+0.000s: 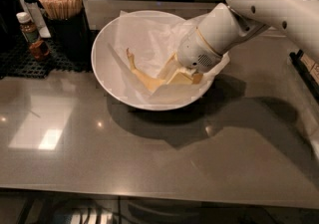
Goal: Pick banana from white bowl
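The white bowl (98,71) stands on the grey counter, lined with crinkled white paper (149,36). The yellow banana (142,76) lies inside it, its brownish stem pointing up and left and its right end between my pale yellow fingers. My gripper (175,74) reaches down into the bowl's right half from the white arm (259,4) and is shut on the banana's right end. That end of the banana shows just past the fingers.
A black holder of wooden sticks (62,4) and a small brown bottle (30,31) stand on a black mat (20,61) to the left of the bowl. The grey counter (149,158) stretches toward the front edge.
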### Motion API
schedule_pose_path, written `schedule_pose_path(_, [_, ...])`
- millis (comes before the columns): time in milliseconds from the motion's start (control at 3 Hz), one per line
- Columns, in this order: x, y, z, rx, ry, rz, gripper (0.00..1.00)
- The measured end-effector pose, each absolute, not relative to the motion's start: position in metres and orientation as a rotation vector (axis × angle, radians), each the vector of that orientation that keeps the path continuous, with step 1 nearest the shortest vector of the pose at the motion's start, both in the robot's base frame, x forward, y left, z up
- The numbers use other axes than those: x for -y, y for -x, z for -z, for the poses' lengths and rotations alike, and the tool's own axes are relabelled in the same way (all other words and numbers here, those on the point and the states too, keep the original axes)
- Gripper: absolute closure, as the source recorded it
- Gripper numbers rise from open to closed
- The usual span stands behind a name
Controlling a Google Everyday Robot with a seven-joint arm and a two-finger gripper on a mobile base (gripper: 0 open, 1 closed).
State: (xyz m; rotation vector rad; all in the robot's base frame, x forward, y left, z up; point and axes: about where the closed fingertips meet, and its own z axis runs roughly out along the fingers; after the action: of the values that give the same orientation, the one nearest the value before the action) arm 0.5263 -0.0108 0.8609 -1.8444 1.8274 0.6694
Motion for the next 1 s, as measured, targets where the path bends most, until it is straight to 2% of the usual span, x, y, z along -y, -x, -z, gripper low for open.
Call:
schedule_pose_path(667, [0.013,-0.521,-0.879,-1.803,1.835,-0.615,1.0])
schedule_pose_path(1000, [-0.009,-0.521,-0.861,-1.794,1.853,-0.67,1.0])
